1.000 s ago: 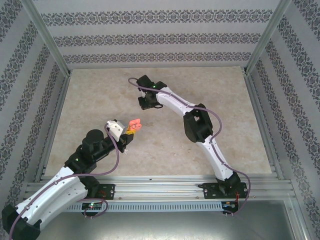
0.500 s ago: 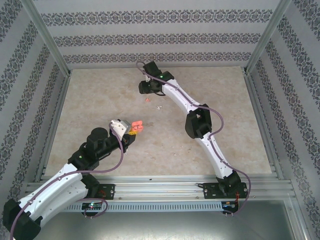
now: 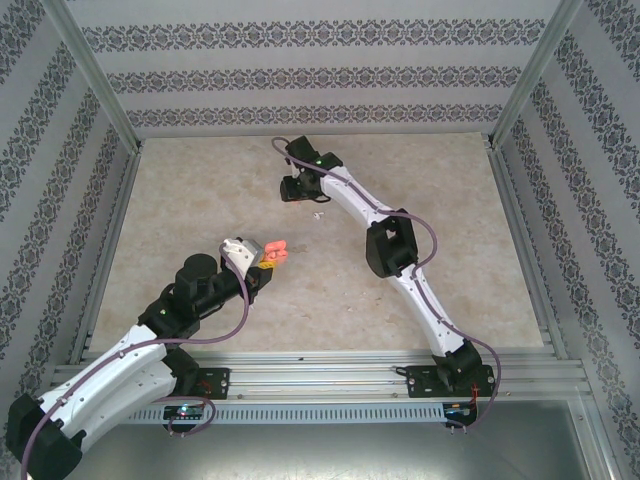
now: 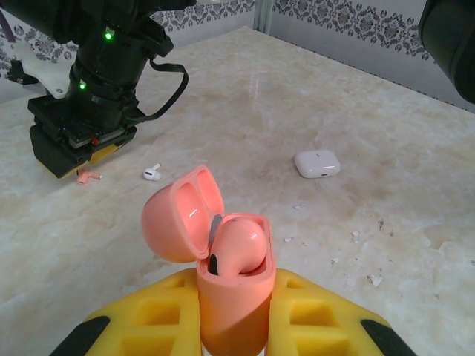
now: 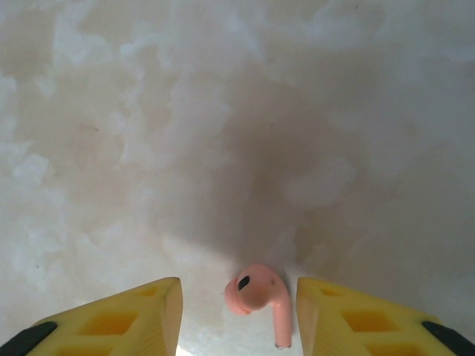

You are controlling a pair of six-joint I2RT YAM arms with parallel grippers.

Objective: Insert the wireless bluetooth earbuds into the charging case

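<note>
Since the small coral-red stemmed earbud [image 5: 256,293] lies flat on the beige marbled tabletop [image 3: 450,250] with the right gripper [image 5: 237,297] hovering over it, fingers apart on either side and touching nothing, the pick is the risky part. In the right wrist view its stem points to 6 o'clock. Pads closing on the smooth rounded head could squirt it away, perhaps into the tiny white earbud [image 4: 152,173] lying near it at 3 o'clock in the left wrist view. A skewed pinch would also leave the stem badly angled for the slot.

The left gripper [image 4: 234,326] is clamped on the coral-pink rounded charging case [image 4: 230,297], its lid hinged open towards 10 o'clock and one matching bud [image 4: 241,241] already seated. A clumsy approach could knock that lid or tilt the case in the grip.
</note>
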